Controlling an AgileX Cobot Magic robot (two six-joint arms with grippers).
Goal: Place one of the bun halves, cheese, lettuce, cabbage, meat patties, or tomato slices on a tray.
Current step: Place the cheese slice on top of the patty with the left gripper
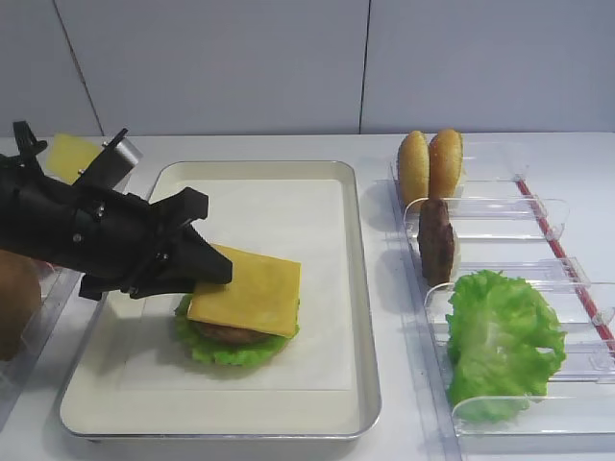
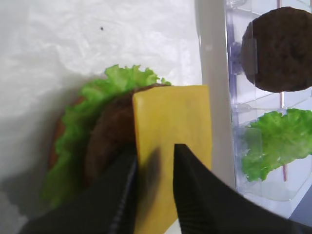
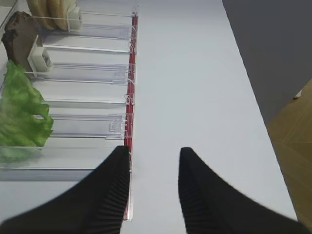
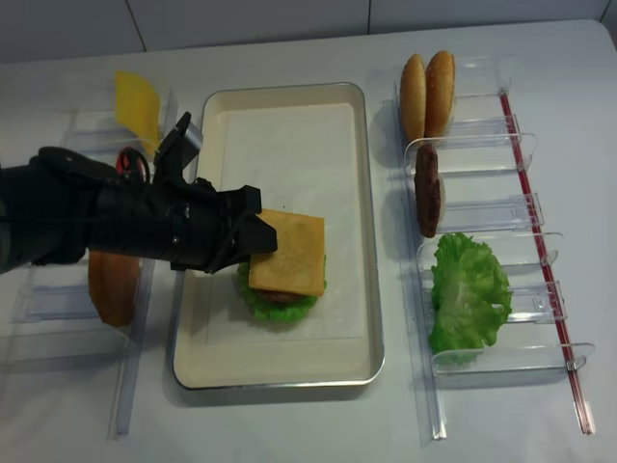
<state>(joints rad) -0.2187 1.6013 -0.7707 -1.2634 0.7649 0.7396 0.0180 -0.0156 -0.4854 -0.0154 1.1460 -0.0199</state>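
Observation:
The cheese (image 1: 248, 288) lies flat on a stack of meat patty (image 2: 105, 141) and lettuce (image 1: 226, 351) on the tray (image 1: 360, 288). Its far side overhangs the stack. My left gripper (image 1: 213, 238) is at the slice's left edge. In the left wrist view the cheese (image 2: 175, 117) shows in the gap between the fingers, and the left gripper (image 2: 155, 148) is open. More bun halves (image 1: 430, 163), a meat patty (image 1: 437, 240) and lettuce (image 1: 500, 341) stand in clear bins on the right. My right gripper (image 3: 154, 151) is open over bare table. No cabbage is in view.
Clear plastic bins (image 1: 538, 221) with a red strip (image 3: 129, 112) line the table to the right of the tray. On the left, more bins hold a pale yellow slice (image 1: 72, 154) and a brown bun (image 4: 114, 285). A grey wall rises behind the table.

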